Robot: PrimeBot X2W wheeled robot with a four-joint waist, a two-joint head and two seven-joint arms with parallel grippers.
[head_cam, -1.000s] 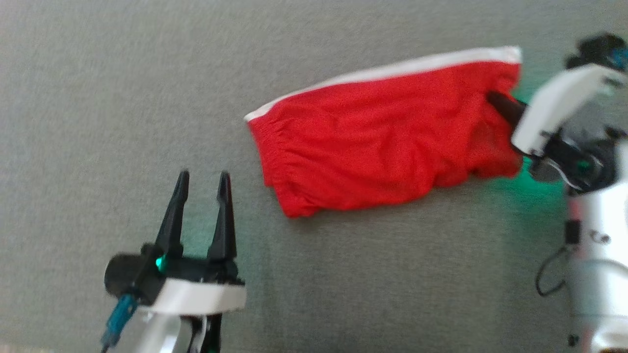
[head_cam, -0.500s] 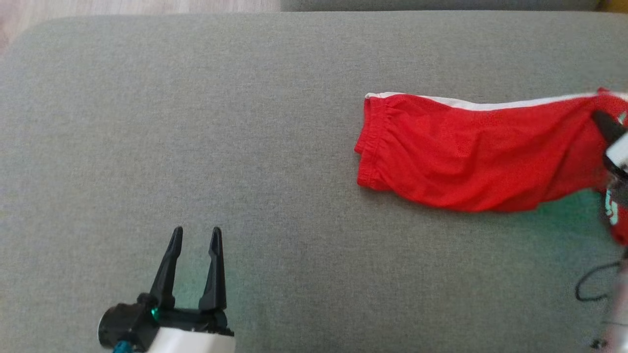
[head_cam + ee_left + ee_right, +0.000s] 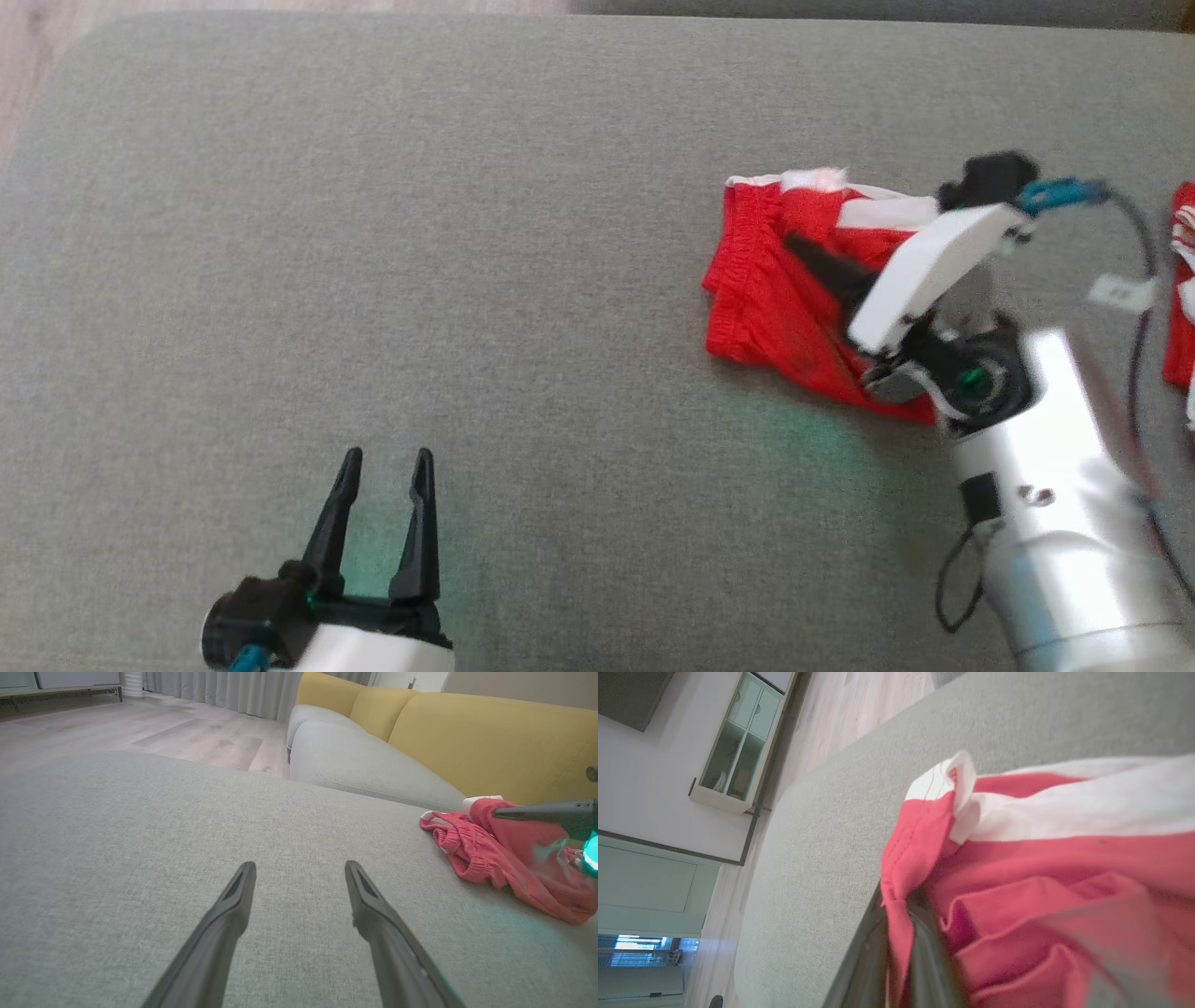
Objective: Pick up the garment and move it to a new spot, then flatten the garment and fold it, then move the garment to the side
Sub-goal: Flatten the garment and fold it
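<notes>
The garment (image 3: pixel 761 299) is a pair of red shorts with a white side stripe, lying bunched on the grey cushion (image 3: pixel 467 280) at the right. Its elastic waistband faces left. My right gripper (image 3: pixel 798 247) reaches over it from the right, shut on a fold of the red fabric. The right wrist view shows that cloth (image 3: pixel 1017 882) pinched between the two dark fingers (image 3: pixel 924 952). My left gripper (image 3: pixel 385 459) stands open at the lower left, well apart from the garment (image 3: pixel 490 868), with nothing between its fingers (image 3: pixel 233 905).
A strip of red and white fabric (image 3: pixel 1181 280) shows at the right edge. The cushion's rounded corner and wood floor (image 3: pixel 37 37) lie at the upper left. A yellow sofa back (image 3: pixel 490 742) rises behind the garment. A cabinet (image 3: pixel 733 751) stands across the room.
The head camera has shifted. My right gripper has carried the garment's right end leftward over the waistband end, so the long stretched shorts are now doubled over and bunched. The left gripper stays open.
</notes>
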